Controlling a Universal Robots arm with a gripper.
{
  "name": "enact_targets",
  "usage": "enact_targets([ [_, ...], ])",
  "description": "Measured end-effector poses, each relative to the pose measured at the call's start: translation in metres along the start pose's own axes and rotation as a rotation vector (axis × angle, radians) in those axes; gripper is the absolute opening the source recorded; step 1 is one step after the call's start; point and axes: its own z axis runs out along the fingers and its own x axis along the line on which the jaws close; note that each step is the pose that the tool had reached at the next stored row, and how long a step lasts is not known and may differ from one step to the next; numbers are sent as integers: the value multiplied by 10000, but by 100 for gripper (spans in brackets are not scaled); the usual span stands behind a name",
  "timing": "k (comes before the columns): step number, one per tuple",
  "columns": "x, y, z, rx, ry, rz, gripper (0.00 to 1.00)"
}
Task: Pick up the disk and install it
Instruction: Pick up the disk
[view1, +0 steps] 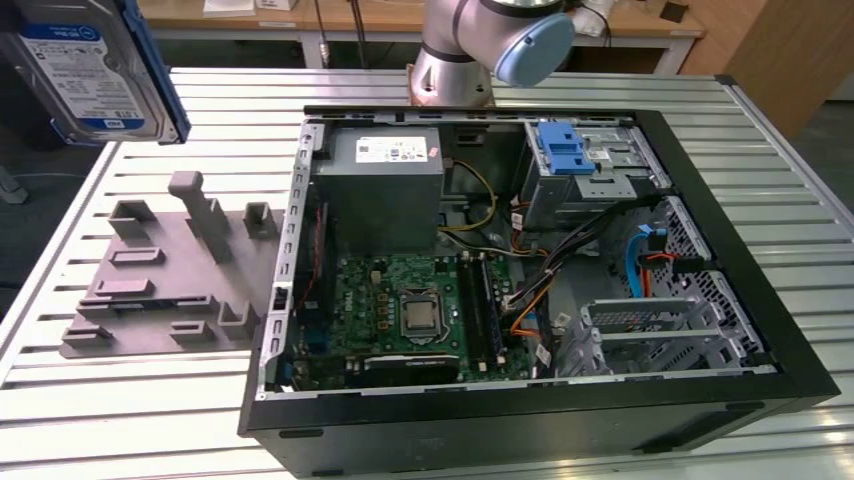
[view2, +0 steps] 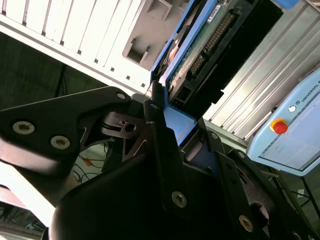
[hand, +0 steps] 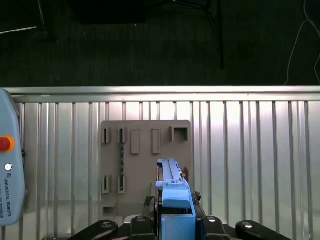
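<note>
**The end effector (view2: 181, 131) is holding the disk (view1: 94, 70) aloft, well apart from the open computer case (view1: 707, 190).**

In both wrist views the fingers are closing on the blue carrier frame at one end of the disk, so its long axis is running straight out from the end effector. In the first wrist view it is hanging edge-on over the grey fixture plate (hand: 145, 150) on the slatted tabletop (hand: 250, 150). In the exterior view the disk is sitting high at the exterior view's left, label facing the camera. The case is lying lower, toward the exterior view's right, with its blue-latched drive cage (view1: 577, 155) at the far side.
</note>
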Motion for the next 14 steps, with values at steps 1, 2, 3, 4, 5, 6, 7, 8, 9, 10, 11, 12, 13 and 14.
enact_targets([
  [1,4,-4,-1,0,0,-1,36],
  [2,10,-8,-2,0,-1,-2,36],
  [3,20,-10,-3,0,-2,0,36],
  [4,34,-13,-3,-1,-3,0,36],
  [5,49,-16,-4,-1,-5,1,36],
  [6,66,-19,-3,0,-7,0,36],
  [7,81,-20,-4,-1,-7,0,36],
  [8,95,-20,-4,0,-7,-1,36],
  [9,106,-20,-3,0,-7,0,36],
  [10,115,-21,-2,1,-7,-1,36],
  [11,127,-21,-1,1,-7,0,36],
  [12,143,-22,0,1,-7,0,36],
  [13,159,-22,0,1,-7,0,36],
  [14,173,-22,1,2,-7,-3,36],
])
